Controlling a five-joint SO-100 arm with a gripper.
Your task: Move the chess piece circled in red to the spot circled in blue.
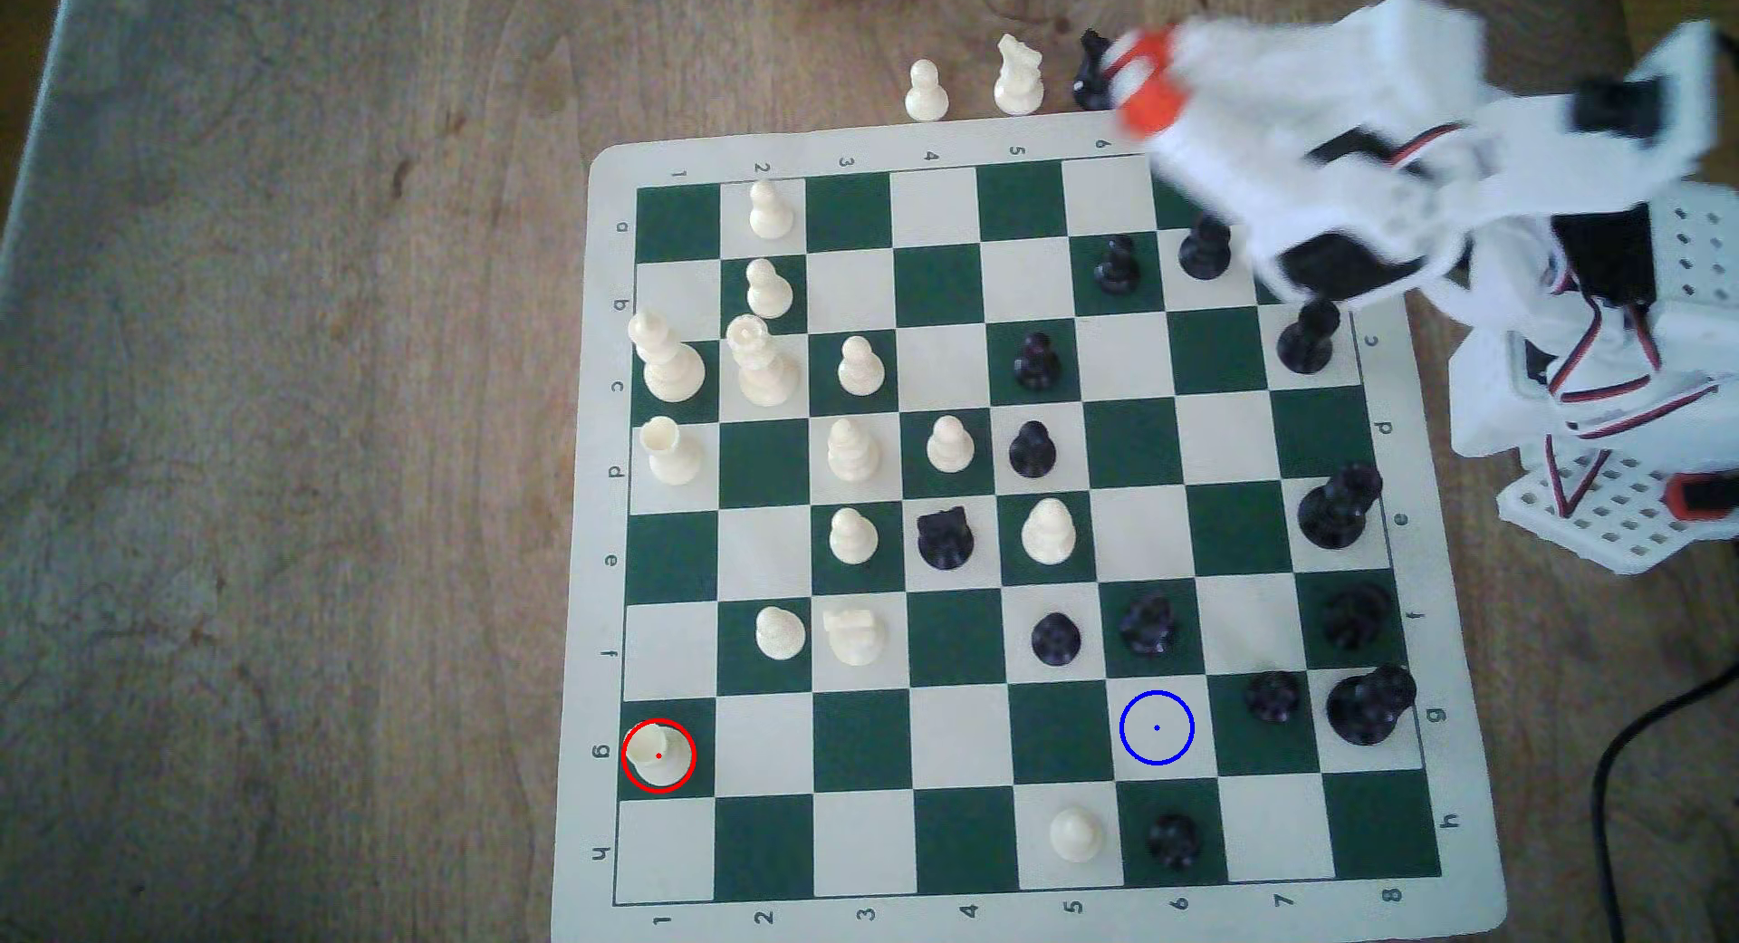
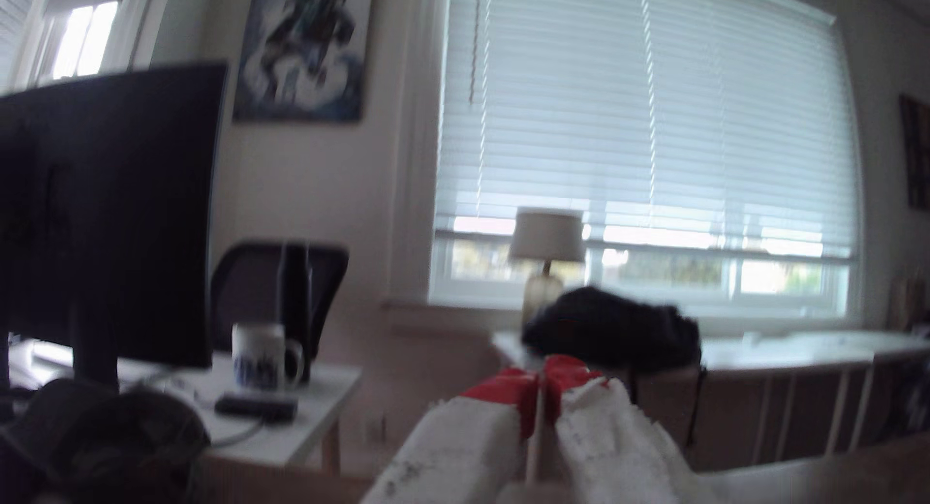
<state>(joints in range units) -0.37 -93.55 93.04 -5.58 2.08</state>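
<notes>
1. Exterior view, starting at the near edge of the board (image 1: 602, 529): a cream pawn (image 1: 1076, 832) and a black pawn (image 1: 1173, 839) stand in the last row. The black one sits on the square directly next to the blue-ringed square (image 1: 1156, 728).
2. The rook (image 1: 659, 753) I must move stands upright inside the red ring, on a dark green square one row in from the board's near corner on this view's left. The blue-ringed square lies along the same row, toward this view's right, bare.
3. The claw (image 1: 1143, 82) hangs blurred over the board's far edge, well apart from the rook.
4. Risks, as I judge them: the long reach diagonally across the board could sweep the arm through the crowded middle. At the drop, another black pawn (image 1: 1272, 697) and the black piece (image 1: 1150, 623) hem in the blue square, so a drifting descent could topple them.
5. Wrist view: the claw's (image 2: 541, 383) red tips sit pressed together, holding nothing, aimed at a room with a monitor (image 2: 110, 217) and mug (image 2: 264, 355).
</notes>
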